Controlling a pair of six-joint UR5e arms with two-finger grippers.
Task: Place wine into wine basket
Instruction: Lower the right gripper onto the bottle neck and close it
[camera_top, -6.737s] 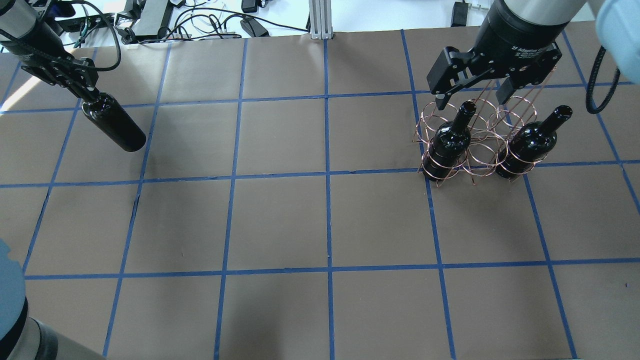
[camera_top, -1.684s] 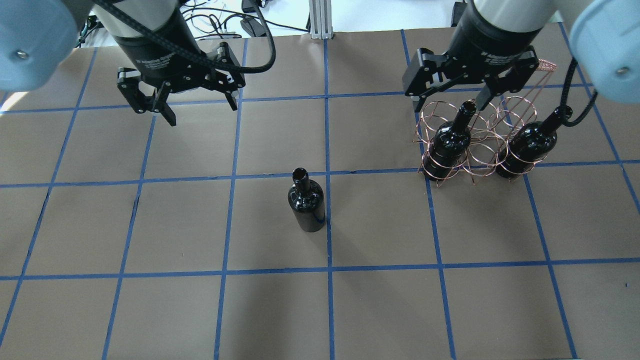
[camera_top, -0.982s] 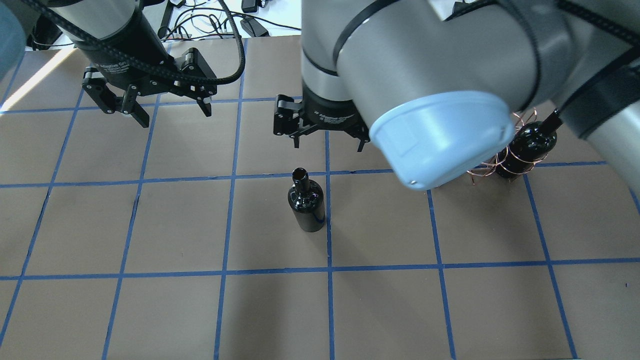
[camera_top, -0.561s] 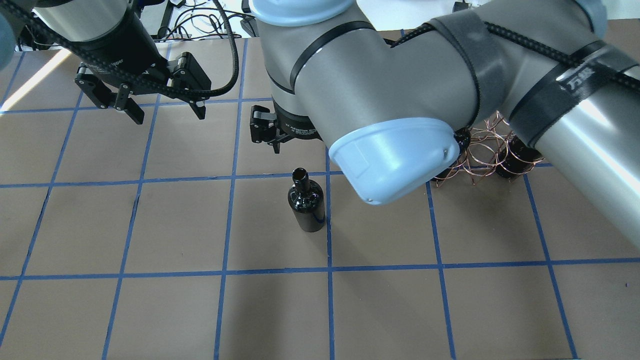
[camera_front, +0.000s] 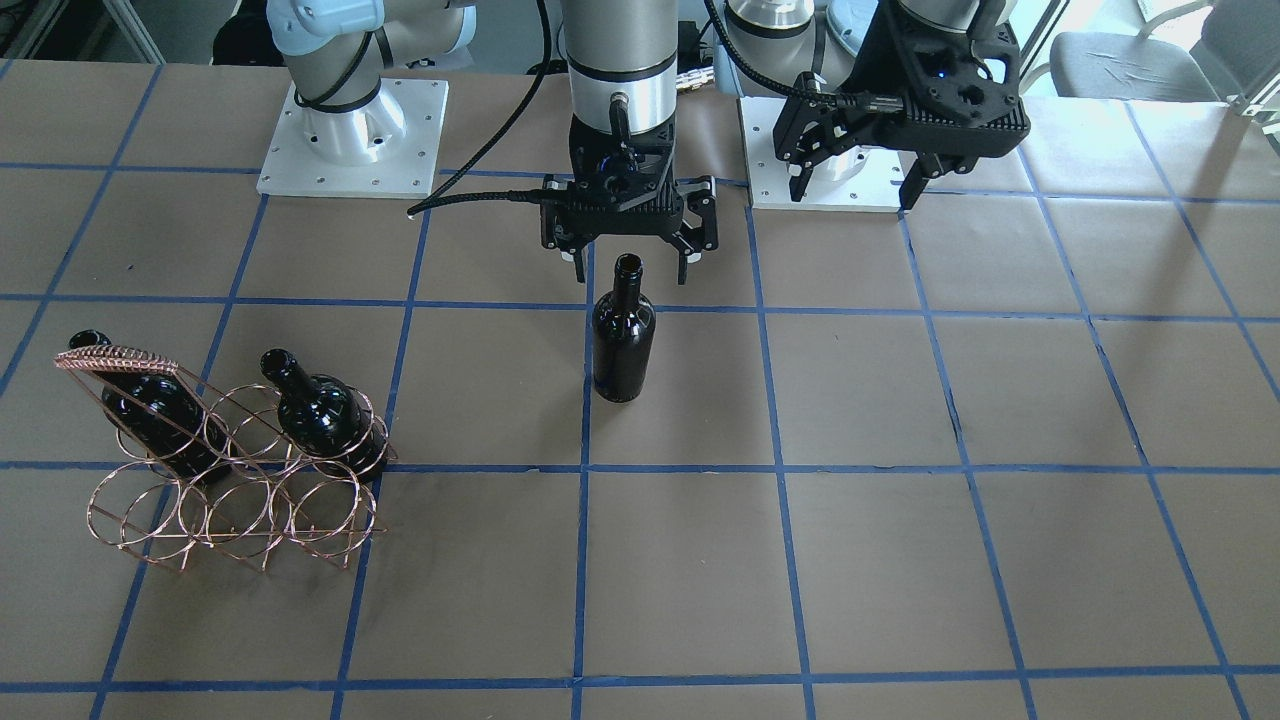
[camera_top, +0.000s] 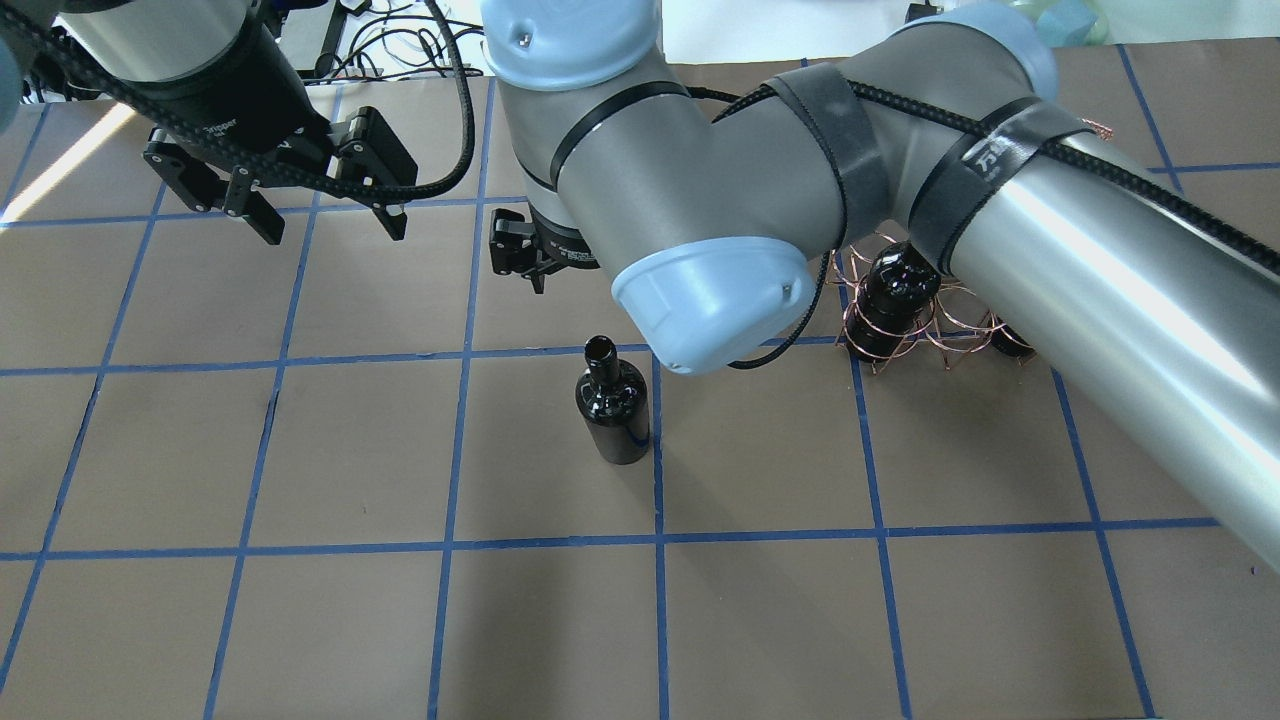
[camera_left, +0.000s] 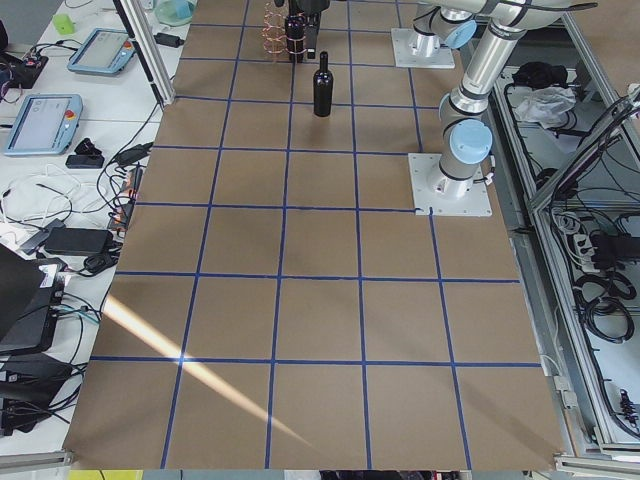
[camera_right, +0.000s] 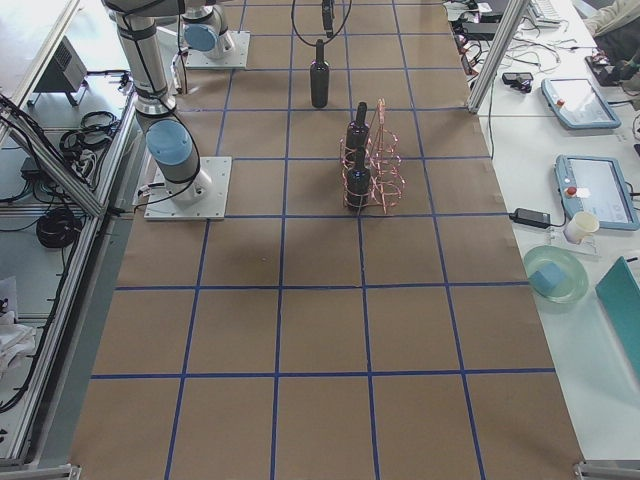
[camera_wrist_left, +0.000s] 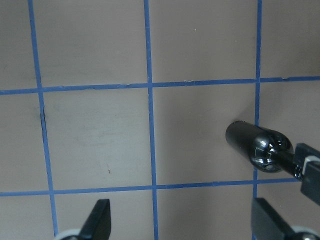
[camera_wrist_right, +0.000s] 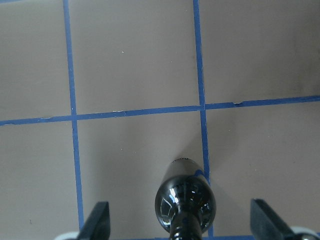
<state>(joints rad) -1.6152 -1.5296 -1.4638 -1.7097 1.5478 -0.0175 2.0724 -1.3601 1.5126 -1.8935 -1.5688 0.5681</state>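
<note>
The wine (camera_front: 623, 335) stands upright and free near the table's middle; it also shows in the overhead view (camera_top: 612, 405). My right gripper (camera_front: 632, 272) is open and hovers above its mouth without touching it. In the right wrist view the wine (camera_wrist_right: 186, 200) sits low between the spread fingers (camera_wrist_right: 97, 222). My left gripper (camera_top: 332, 228) is open and empty, up and off to the wine's side; its wrist view shows the wine (camera_wrist_left: 257, 145) at the right. The wine basket (camera_front: 230, 480) stands far off, on my right.
Two other dark bottles (camera_front: 150, 410) (camera_front: 325, 415) sit in the basket's back loops. My right arm (camera_top: 750, 190) crosses the overhead view and hides much of the basket (camera_top: 945, 325). Arm bases (camera_front: 350, 140) stand at the table's near edge.
My left gripper has set the wine down upright and drawn back, open. My right arm has swung from the basket to above the wine. The wine has stood still since.
</note>
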